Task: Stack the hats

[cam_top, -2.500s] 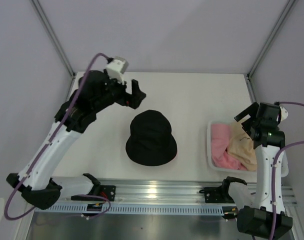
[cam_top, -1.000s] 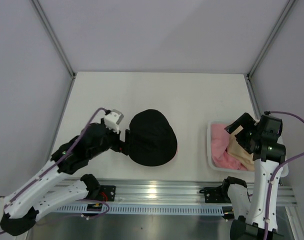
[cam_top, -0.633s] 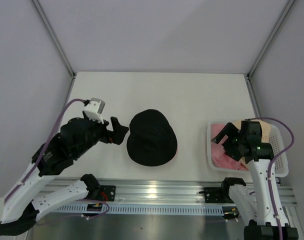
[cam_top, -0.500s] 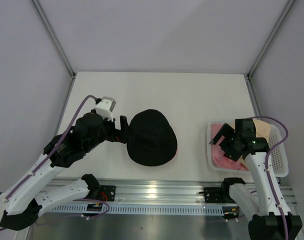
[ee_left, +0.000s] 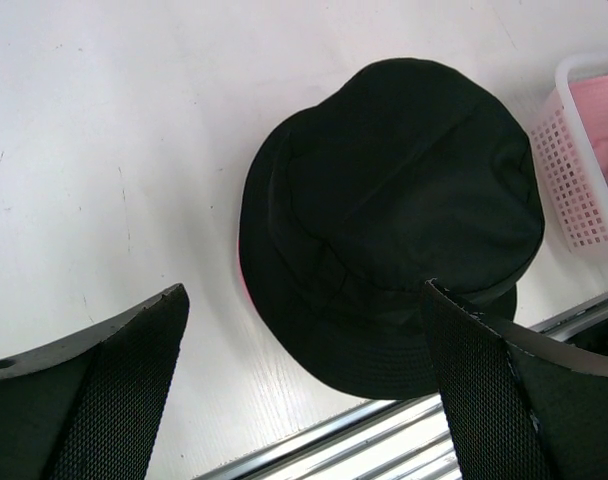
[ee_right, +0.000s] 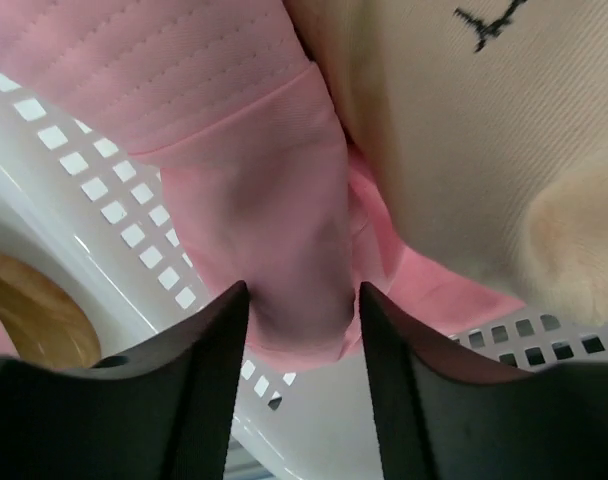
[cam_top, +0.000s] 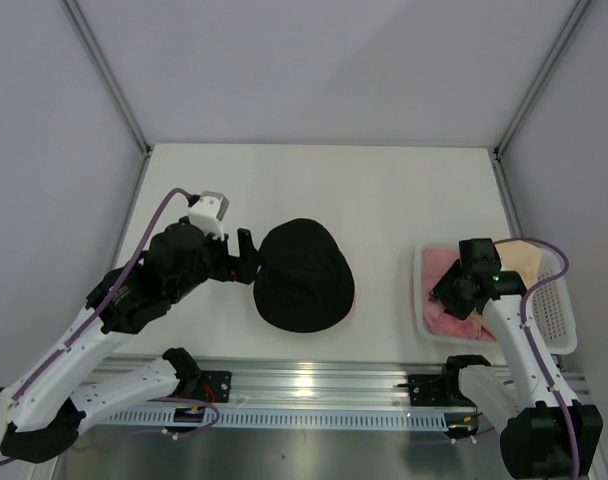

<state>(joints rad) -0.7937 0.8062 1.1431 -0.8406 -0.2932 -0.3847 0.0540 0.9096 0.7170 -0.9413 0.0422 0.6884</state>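
- A flat white tabletop (cam_top: 384,190) fills the middle of the scene; the left wrist view shows faint grey scuffs on it.
- Plain pale lavender-grey wall panels close it in on three sides — a back panel (cam_top: 324,70), a left panel (cam_top: 44,200) and a right panel (cam_top: 584,180).
- Slim silver metal posts, one on the left (cam_top: 101,70) and one on the right (cam_top: 547,70), run along the back corners.
- A brushed aluminium rail (cam_top: 324,380) edges the near side — a bright glare lies on it.
- Below it sits a white slotted strip (cam_top: 334,415), then dull grey sheet metal (cam_top: 284,455).
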